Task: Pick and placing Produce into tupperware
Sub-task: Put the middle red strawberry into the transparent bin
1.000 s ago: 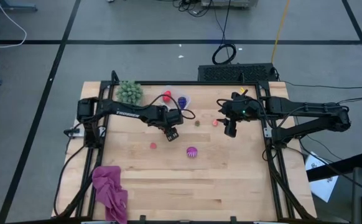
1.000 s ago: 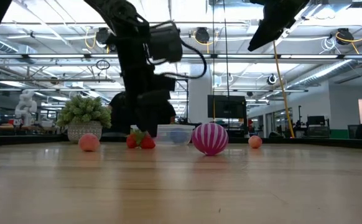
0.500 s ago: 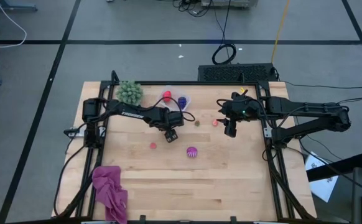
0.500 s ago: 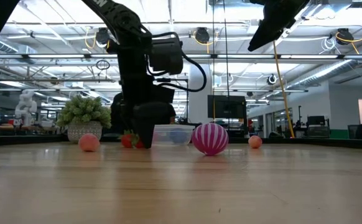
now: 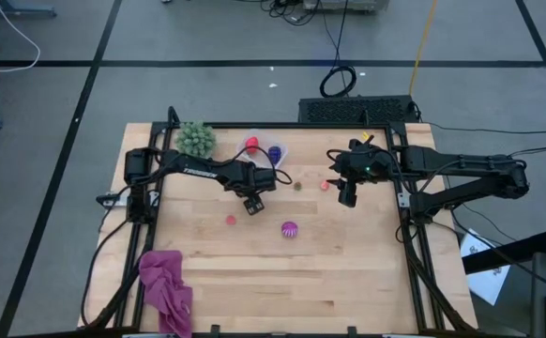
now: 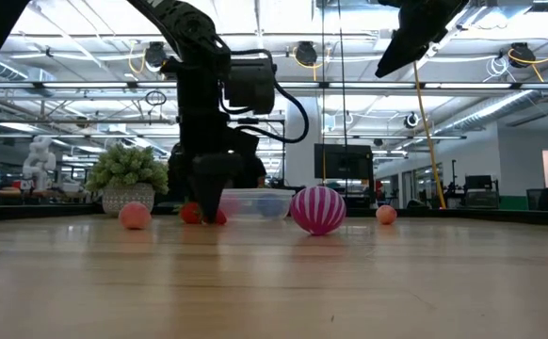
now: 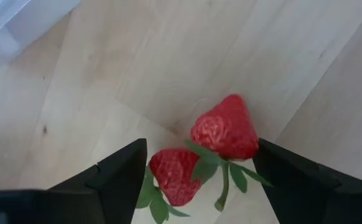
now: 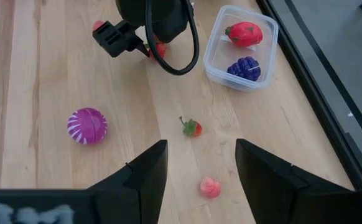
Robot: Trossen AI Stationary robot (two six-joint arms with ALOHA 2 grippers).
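Wood table [image 5: 348, 272], high view: left gripper [image 5: 250, 206] sits low just beside the tub [image 5: 265, 150], which holds a red and a purple piece; right gripper [image 5: 347, 198] waits w/ a pink piece [image 5: 325, 185] beside it.

Low view: left jaws reach down to the table at the strawberries [image 6: 191, 213].

Left wrist view: jaws spread wide, two joined strawberries [image 7: 224, 127] between them, nothing pinched yet. Risk: pair lies off-centre, so a close may catch only one berry or a leaf, twist it & let it slip.

Right wrist view: right jaws part-spread, empty; striped ball [image 8: 87, 125] and a small berry [image 8: 191, 127] lie loose.
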